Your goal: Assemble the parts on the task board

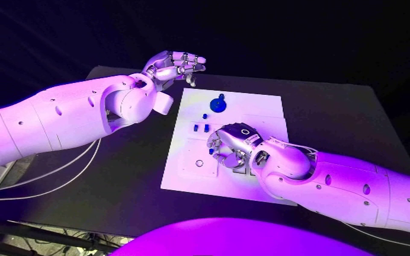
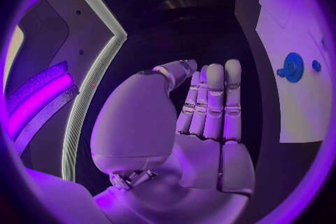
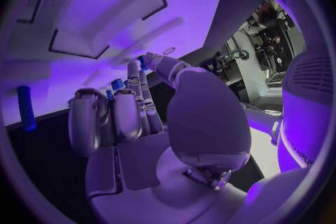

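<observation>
We see the left robot hand (image 1: 177, 65) at upper middle, fingers together, holding nothing. The right robot hand (image 1: 232, 145) is above the board (image 1: 256, 105) mid-frame; we cannot tell its grip.

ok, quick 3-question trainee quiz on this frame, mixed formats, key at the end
1. True or false: the left hand rests on the task board.
2. Which hand is over the task board? A) the left hand B) the right hand C) both
3. Fill in: the round blue part lies near the board's ____ edge, far or near as seen from the robot.

Key:
1. False. It is raised beyond the board's far left corner, holding nothing.
2. B. It is down over the middle of the board, close to the small blue parts; whether it grips one cannot be told.
3. far
</observation>
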You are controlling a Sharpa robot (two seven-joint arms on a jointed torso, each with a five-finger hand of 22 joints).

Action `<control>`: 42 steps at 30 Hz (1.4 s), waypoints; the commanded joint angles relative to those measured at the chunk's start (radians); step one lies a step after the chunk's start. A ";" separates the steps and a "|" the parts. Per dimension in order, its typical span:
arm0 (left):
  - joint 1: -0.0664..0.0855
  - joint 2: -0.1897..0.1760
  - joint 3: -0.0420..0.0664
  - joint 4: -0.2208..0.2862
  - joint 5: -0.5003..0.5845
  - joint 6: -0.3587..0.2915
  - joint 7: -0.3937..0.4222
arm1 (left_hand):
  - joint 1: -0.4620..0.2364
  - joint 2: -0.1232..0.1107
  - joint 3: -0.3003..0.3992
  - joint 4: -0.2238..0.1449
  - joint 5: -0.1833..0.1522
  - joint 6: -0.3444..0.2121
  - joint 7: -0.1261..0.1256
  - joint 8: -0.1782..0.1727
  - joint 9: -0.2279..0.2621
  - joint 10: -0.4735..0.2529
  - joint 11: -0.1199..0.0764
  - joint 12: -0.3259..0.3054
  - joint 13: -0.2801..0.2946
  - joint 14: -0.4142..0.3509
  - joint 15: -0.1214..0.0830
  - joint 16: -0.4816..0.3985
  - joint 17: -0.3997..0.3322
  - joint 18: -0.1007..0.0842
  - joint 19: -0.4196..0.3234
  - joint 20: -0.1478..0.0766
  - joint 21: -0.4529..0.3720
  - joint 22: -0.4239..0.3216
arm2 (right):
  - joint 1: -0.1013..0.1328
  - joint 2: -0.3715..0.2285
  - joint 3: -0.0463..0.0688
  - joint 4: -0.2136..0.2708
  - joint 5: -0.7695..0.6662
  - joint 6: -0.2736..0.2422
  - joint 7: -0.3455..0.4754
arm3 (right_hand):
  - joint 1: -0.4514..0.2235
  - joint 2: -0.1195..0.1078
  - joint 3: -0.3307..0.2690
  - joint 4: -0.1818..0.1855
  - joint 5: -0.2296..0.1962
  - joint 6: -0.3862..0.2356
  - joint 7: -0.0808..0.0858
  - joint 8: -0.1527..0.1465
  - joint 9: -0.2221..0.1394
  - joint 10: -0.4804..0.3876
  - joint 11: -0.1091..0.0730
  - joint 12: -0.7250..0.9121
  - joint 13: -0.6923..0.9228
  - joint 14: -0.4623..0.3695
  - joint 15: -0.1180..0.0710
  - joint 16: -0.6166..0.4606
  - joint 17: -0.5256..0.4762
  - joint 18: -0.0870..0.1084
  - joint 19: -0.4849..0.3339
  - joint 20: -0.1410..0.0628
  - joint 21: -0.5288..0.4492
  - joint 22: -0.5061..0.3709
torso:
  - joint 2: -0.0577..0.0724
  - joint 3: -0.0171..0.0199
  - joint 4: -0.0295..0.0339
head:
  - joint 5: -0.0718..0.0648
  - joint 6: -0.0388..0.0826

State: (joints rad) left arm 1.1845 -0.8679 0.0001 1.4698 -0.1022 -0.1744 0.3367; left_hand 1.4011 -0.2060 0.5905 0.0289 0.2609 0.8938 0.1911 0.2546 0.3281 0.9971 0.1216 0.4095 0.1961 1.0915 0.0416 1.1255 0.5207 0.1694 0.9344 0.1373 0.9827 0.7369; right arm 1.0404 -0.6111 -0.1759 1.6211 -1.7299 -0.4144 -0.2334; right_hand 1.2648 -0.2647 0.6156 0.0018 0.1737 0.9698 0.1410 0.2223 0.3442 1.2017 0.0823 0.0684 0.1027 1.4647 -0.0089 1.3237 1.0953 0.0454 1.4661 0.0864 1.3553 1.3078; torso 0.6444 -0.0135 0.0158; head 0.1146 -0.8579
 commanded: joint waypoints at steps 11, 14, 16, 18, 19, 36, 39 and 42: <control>0.000 0.000 0.000 0.002 0.005 0.024 0.000 | -0.003 0.009 -0.005 -0.001 0.002 -0.004 0.003 -0.001 0.000 -0.009 0.000 0.005 0.001 -0.002 0.002 -0.006 -0.001 0.016 -0.001 0.000 -0.002 -0.001 | 0.075 -0.139 0.014 0.117 0.108 -0.040 0.012 | -0.005 -0.017 -0.032 0.005 0.012 -0.012 0.001 -0.013 -0.001 -0.027 0.000 0.009 -0.001 0.015 0.007 -0.009 -0.013 0.005 0.024 0.011 -0.029 0.185 | 0.000 -0.0012 0.0008 | -0.024 0.021; 0.000 -0.001 -0.001 0.004 0.005 0.027 0.000 | -0.003 0.009 -0.006 -0.001 0.002 -0.004 0.003 -0.002 0.000 -0.010 0.001 0.006 0.001 -0.002 0.002 -0.006 -0.001 0.016 -0.001 0.000 -0.003 -0.002 | 0.110 -0.186 0.018 0.131 0.171 -0.013 0.028 | -0.004 -0.017 -0.039 0.006 0.014 -0.014 0.005 -0.015 -0.001 -0.037 0.003 0.010 -0.002 0.015 0.009 -0.010 -0.016 0.006 0.022 0.012 -0.035 0.183 | 0.001 -0.0012 0.0014 | -0.034 0.025; 0.000 -0.003 -0.001 0.006 0.005 0.029 0.000 | -0.003 0.009 -0.006 -0.001 0.002 -0.004 0.003 -0.002 0.000 -0.010 0.001 0.006 0.001 -0.002 0.002 -0.006 -0.001 0.016 -0.001 0.000 -0.003 -0.002 | 0.132 -0.216 0.020 0.135 0.205 0.006 0.038 | -0.001 -0.017 -0.054 0.006 0.016 -0.020 0.005 -0.021 -0.002 -0.057 0.004 0.011 -0.004 0.013 0.011 -0.011 -0.021 0.009 0.018 0.014 -0.050 0.178 | 0.000 -0.0019 0.0012 | -0.042 0.027; 0.000 -0.006 -0.002 0.009 0.005 0.030 0.001 | -0.004 0.008 -0.007 -0.001 0.002 -0.005 0.003 -0.002 0.000 -0.011 0.001 0.006 0.001 -0.003 0.002 -0.006 -0.002 0.016 -0.001 0.000 -0.004 -0.002 | 0.157 -0.245 0.022 0.133 0.232 0.028 0.051 | 0.001 -0.017 -0.106 0.010 0.044 -0.036 0.013 -0.033 -0.005 -0.083 0.011 0.022 -0.006 0.012 0.015 -0.010 -0.025 0.010 0.016 0.018 -0.061 0.174 | 0.001 -0.0018 0.0008 | -0.046 0.028; 0.000 -0.008 -0.002 0.010 0.005 0.029 0.001 | -0.004 0.008 -0.007 -0.001 0.002 -0.005 0.003 -0.002 0.000 -0.011 0.001 0.006 0.001 -0.003 0.002 -0.006 -0.002 0.016 -0.001 0.000 -0.004 -0.002 | 0.171 -0.262 0.023 0.127 0.241 0.042 0.058 | 0.007 -0.013 -0.142 0.013 0.053 -0.045 0.012 -0.040 -0.007 -0.101 0.009 0.029 -0.007 0.014 0.015 -0.004 -0.019 0.012 0.014 0.019 -0.070 0.170 | 0.001 -0.0014 0.0002 | -0.047 0.030; 0.000 -0.011 -0.002 0.014 0.004 0.032 0.004 | -0.004 0.008 -0.007 -0.001 0.002 -0.005 0.003 -0.002 0.000 -0.011 0.001 0.006 0.001 -0.003 0.002 -0.006 -0.002 0.016 -0.001 0.000 -0.004 -0.002 | 0.196 -0.288 0.020 0.041 0.189 0.229 0.055 | 0.292 0.070 -0.711 0.291 0.048 -0.110 -0.023 -0.086 -0.004 -0.283 0.024 0.200 -0.029 -0.006 0.029 0.008 -0.062 0.027 0.000 0.032 -0.170 0.135 | 0.002 -0.0006 0.0024 | -0.044 0.025; 0.000 -0.012 -0.002 0.014 0.004 0.032 0.004 | -0.004 0.008 -0.007 -0.001 0.002 -0.005 0.003 -0.002 0.000 -0.011 0.001 0.006 0.001 -0.003 0.002 -0.006 -0.002 0.016 -0.001 0.000 -0.004 -0.002 | 0.189 -0.278 0.019 0.032 0.186 0.238 0.055 | 0.297 0.085 -0.700 0.289 0.044 -0.105 -0.016 -0.083 -0.001 -0.256 0.015 0.222 -0.027 0.001 0.021 0.013 -0.055 0.024 0.007 0.025 -0.155 0.140 | 0.001 -0.0006 0.0030 | -0.044 0.025; 0.000 -0.012 -0.002 0.013 0.003 0.031 0.004 | -0.004 0.008 -0.007 -0.001 0.002 -0.005 0.003 -0.002 0.000 -0.011 0.001 0.006 0.001 -0.003 0.002 -0.006 -0.002 0.016 -0.001 0.000 -0.004 -0.002 | 0.182 -0.267 0.017 0.024 0.184 0.236 0.054 | 0.303 0.096 -0.691 0.286 0.041 -0.104 -0.014 -0.082 0.000 -0.234 0.008 0.234 -0.028 0.002 0.015 0.010 -0.062 0.021 0.013 0.020 -0.140 0.146 | 0.001 -0.0013 0.0031 | -0.044 0.025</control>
State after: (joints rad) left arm 1.1843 -0.8804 -0.0030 1.4804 -0.1023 -0.1592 0.3331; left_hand 1.4011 -0.2060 0.5906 0.0289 0.2609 0.8938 0.1911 0.2546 0.3281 0.9935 0.1252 0.4094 0.1957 1.0915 0.0416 1.1255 0.5200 0.1694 0.9344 0.1373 0.9827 0.7360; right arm 1.2250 -0.8812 -0.1583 1.6477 -1.5259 -0.2229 -0.1896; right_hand 1.5705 -0.1742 -0.0799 0.2867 0.2168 0.8666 0.1204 0.1371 0.3427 0.9650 0.0903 0.3002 0.0747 1.4615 0.0087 1.3308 1.0357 0.0619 1.4631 0.1108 1.2144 1.3073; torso 0.6461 -0.0141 0.0187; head 0.0709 -0.8335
